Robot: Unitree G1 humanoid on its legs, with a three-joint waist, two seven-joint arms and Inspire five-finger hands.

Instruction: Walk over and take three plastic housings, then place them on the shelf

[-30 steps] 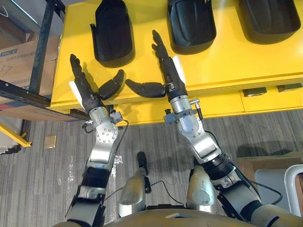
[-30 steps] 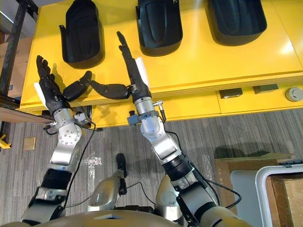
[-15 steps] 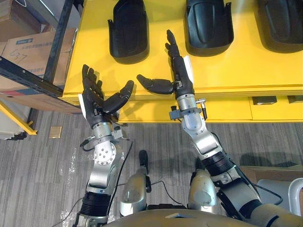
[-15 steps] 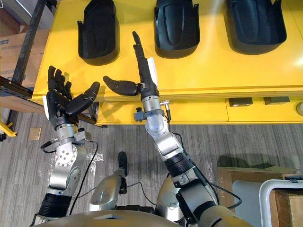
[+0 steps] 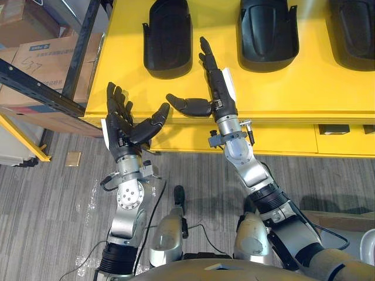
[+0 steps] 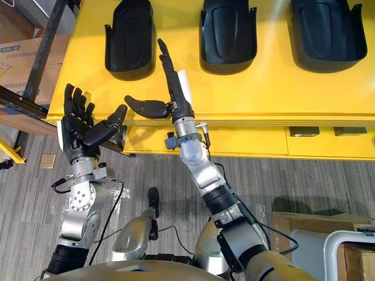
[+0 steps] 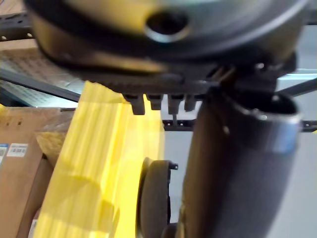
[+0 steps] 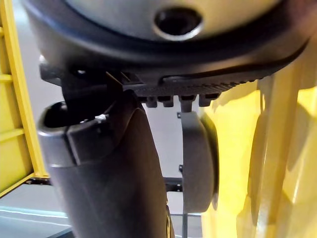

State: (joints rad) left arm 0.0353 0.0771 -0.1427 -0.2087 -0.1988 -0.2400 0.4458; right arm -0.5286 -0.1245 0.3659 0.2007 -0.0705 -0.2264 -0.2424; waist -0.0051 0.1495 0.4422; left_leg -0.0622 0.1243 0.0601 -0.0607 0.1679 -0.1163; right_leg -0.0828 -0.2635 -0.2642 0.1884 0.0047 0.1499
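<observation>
Yellow worktop [image 5: 281, 88] across the far side, bearing three black plastic housings in a row, well apart: left housing [image 5: 169, 38], middle housing [image 5: 268, 26], right housing [image 5: 354, 29]. Left robot hand [image 5: 122, 126] released, fingers straight, at the near left corner. Right robot hand [image 5: 220, 93] released too, stretched over the worktop just right of the left housing, grasping nothing. One housing edge-on [image 8: 198, 163] from the right wrist, seen from above by the eyes. Shelf frame [image 5: 87, 44] and cardboard box [image 5: 44, 55] far left.

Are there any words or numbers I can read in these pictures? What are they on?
Nothing reads clearly.
Cardboard box beside the table: a printed label and dark marks, too small to read.
Yellow table: no writing seen.
Black housings: no writing seen.
</observation>
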